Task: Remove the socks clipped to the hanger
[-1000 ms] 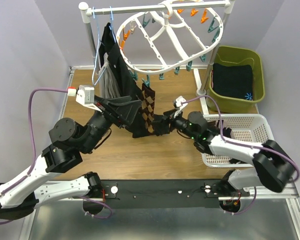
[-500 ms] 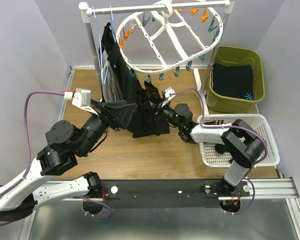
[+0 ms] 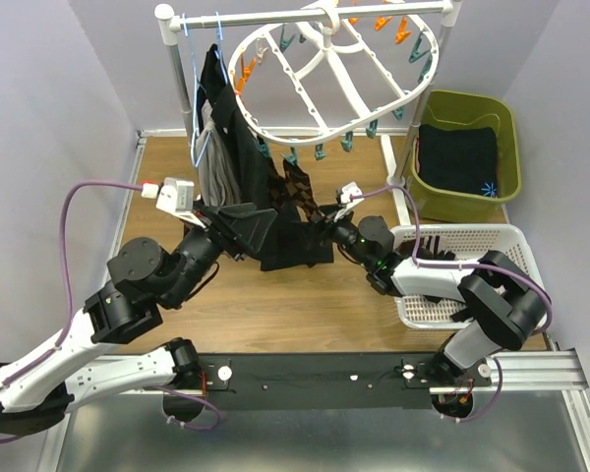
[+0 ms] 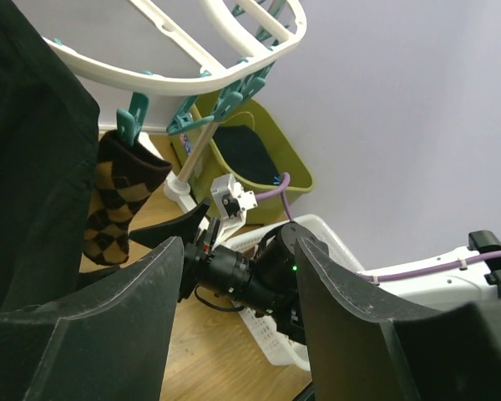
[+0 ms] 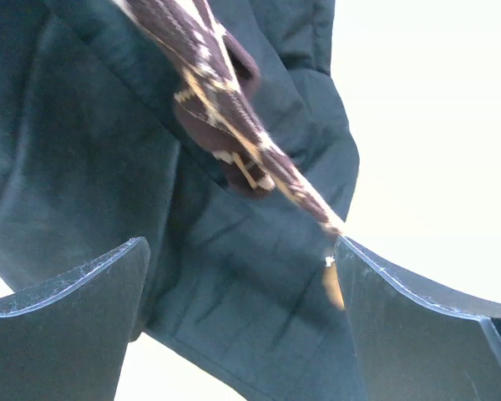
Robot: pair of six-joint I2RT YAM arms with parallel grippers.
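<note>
The white oval hanger [image 3: 324, 74] hangs from the rail at the back, with orange and teal clips round its rim. One brown diamond-patterned sock [image 3: 296, 184] hangs from a teal clip [image 4: 132, 117] on its near edge; it also shows in the left wrist view [image 4: 113, 200] and the right wrist view [image 5: 225, 125]. My right gripper [image 3: 322, 226] is open just below and right of the sock, whose tip lies above the gap between the fingers [image 5: 417, 326]. My left gripper [image 3: 252, 226] is open and empty against the black garments [image 3: 231, 147], left of the sock.
Large black garments hang on thin blue hangers [image 3: 199, 108] from the rack post [image 3: 167, 59] at the left. A green bin [image 3: 506, 187] with folded dark cloth stands at the back right. A white basket [image 3: 516, 285] sits under the right arm.
My right gripper moved a little towards the back, at about the same height. The sock, spread out before, now hangs narrow and a little twisted under its clip. My left arm shifted slightly.
</note>
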